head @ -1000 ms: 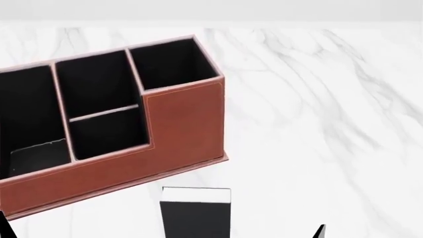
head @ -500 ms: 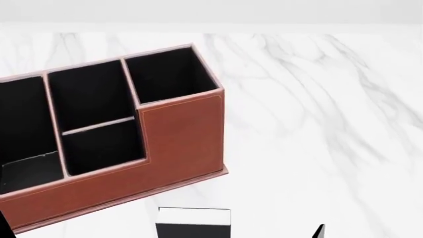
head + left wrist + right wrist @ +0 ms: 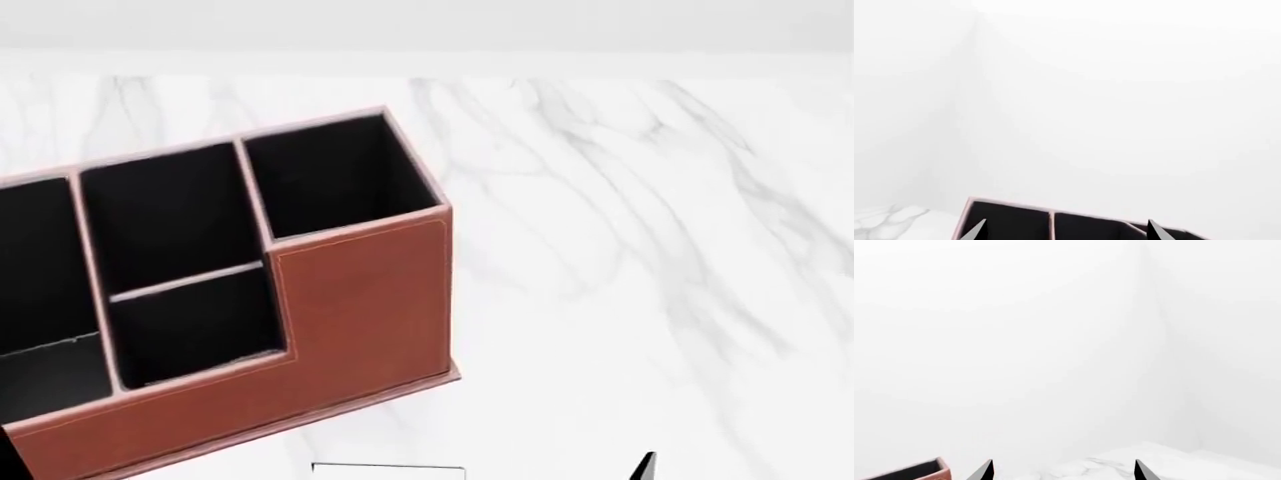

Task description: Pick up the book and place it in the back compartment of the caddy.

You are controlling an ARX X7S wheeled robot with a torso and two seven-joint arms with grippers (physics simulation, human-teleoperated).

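The caddy (image 3: pixel 360 300) is a reddish-brown leather organiser with black lining, standing at the left of the marble table. Its front compartment (image 3: pixel 198 325) is the short wide pocket between the low brown wall and a thin pale divider. Only a white sliver of the book (image 3: pixel 388 471) shows, at the bottom edge in front of the caddy. My left gripper (image 3: pixel 1066 233) is open with nothing between its fingertips, and the caddy (image 3: pixel 1087 225) lies just beyond them. My right gripper (image 3: pixel 1063 472) is open too, holding nothing. One dark right fingertip (image 3: pixel 646 465) shows right of the book.
The white marble table (image 3: pixel 641 250) stretches right of and behind the caddy, up to a pale wall. A corner of the caddy (image 3: pixel 921 472) shows beside the right gripper's fingers. A tall square pocket (image 3: pixel 334 170) forms the caddy's right end.
The head view has shifted, so the caddy and book slid down the frame. The book's black cover has dropped below the bottom edge, leaving only a white strip.
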